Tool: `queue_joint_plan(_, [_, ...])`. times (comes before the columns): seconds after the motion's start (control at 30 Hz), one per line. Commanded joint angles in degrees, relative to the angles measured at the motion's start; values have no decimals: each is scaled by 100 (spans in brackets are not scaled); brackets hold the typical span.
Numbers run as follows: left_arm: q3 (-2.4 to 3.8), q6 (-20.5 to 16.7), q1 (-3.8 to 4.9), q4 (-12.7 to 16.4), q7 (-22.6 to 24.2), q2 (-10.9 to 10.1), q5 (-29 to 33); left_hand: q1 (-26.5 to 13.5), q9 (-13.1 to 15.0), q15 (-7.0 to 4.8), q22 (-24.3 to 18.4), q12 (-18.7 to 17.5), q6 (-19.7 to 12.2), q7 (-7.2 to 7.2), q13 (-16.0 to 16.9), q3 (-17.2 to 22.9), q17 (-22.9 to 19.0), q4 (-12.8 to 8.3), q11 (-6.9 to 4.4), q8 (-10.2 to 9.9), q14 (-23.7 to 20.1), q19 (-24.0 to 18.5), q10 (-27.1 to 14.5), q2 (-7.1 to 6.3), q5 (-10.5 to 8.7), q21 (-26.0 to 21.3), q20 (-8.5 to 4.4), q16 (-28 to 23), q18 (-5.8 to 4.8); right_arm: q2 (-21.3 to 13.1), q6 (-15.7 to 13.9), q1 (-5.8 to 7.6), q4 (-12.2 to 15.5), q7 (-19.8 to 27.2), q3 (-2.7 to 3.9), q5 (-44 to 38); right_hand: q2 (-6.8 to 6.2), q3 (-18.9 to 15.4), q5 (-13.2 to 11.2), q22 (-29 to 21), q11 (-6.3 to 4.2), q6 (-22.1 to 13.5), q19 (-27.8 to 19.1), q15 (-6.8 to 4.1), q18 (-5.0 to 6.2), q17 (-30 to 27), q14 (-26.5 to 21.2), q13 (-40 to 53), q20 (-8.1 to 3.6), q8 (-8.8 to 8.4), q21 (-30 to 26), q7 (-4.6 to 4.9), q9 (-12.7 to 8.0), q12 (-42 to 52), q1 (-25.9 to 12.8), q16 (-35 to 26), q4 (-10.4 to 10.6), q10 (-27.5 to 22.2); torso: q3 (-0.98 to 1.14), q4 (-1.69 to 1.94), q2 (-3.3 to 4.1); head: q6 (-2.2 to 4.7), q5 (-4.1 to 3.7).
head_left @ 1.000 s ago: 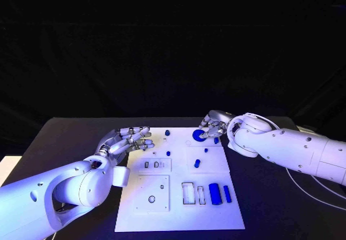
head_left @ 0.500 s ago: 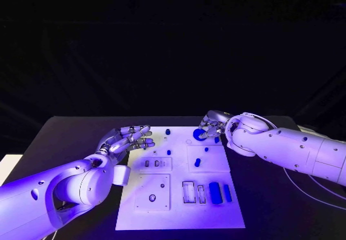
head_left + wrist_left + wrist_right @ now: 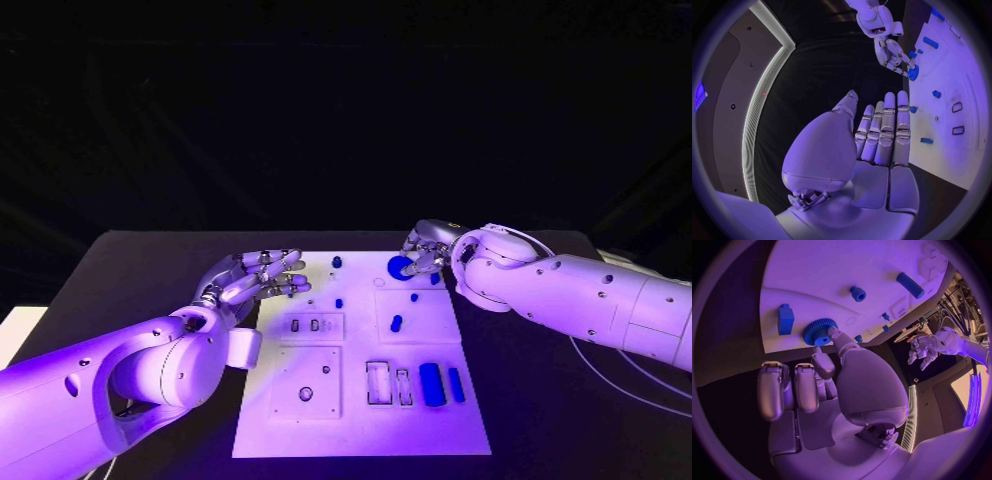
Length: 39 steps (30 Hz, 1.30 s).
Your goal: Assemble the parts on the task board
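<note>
The right hand (image 3: 421, 252) pinches the blue gear (image 3: 398, 268) at the far edge of the task board (image 3: 361, 420), thumb and a fingertip on its toothed rim. To seat it well, I judge it should stay level and go straight down onto its spot. The left hand (image 3: 257, 279) hovers just off the board's left edge, fingers apart and empty.

Head camera: mounted high, facing down and forward over the task board (image 3: 361, 400). Left wrist camera: behind the left hand (image 3: 879, 135), close, facing across the board's far end. Right wrist camera: behind the right hand (image 3: 811, 385), very close to the blue gear (image 3: 819, 332). All three views share that gear.
</note>
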Motion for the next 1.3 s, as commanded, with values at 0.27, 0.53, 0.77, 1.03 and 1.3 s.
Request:
queue_joint_plan(0.27, [5, 125, 6, 8, 51, 7, -21, -4, -2, -8, 9, -22, -11, 6, 0, -7, 4, -34, 15, -29, 28, 44, -31, 9, -23, 7, -15, -33, 47, 33, 220, -12, -29, -11, -1, -178, 47, -44, 27, 241, -18, 94, 52, 32, -113, 46, 339, 115, 1, 84, 48, -28, 29, 95, 46, 53, 16, 48, 0, 2, 1, -14, -17])
queue_joint_plan(0.53, [5, 124, 6, 9, 40, 6, -21, -4, -2, -8, 9, -22, -11, 6, 0, -7, 4, -34, 15, -29, 28, 44, -31, 9, -23, 7, -15, -33, 47, 65, 488, -26, -52, -8, -2, -185, 133, -23, -61, 335, -68, 369, 100, -6, -131, 150, 354, 256, -21, 202, 94, -91, 72, 201, 90, 106, 30, 97, -3, 4, 1, -32, -14])
queue_joint_plan(0.77, [4, 116, 6, 1, 33, 11, -21, -13, 0, -9, 11, -22, -6, 5, 1, -3, 13, -35, 14, -29, 34, 47, -27, 19, -22, 7, -16, -34, 47, 106, 787, -37, -125, -81, -9, -159, 193, -23, -46, 341, -73, 396, 101, -14, -132, 155, 352, 262, -30, 192, 99, -97, 68, 181, 26, 108, 97, 87, 1, 13, 4, -45, -3])
queue_joint_plan(1.03, [4, 114, 6, -8, 30, 11, -21, -13, 0, -9, 11, -22, -5, 5, 1, 0, 16, -36, 14, -29, 35, 48, -26, 24, -21, 8, -16, -35, 48, 107, 543, -52, -90, -78, -11, -150, 237, -7, 44, 353, -83, 430, 105, -20, -134, 185, 356, 301, -37, 188, 105, -108, 66, 201, 3, 122, 135, 99, -2, 3, -2, -42, 11])
queue_joint_plan(1.3, [4, 113, 6, -23, 4, 16, 47, -9, 1, -10, 12, -23, -2, 3, 1, 8, 21, -41, 12, -29, 35, 49, -23, 35, -21, 7, -17, -37, 48, 32, -316, -48, 237, 17, -9, -146, 373, 83, 6, 390, -95, 463, 124, -30, -141, 226, 363, 352, -50, 170, 124, -120, 59, 221, -5, 142, 208, 116, -6, 22, -3, -37, 23])
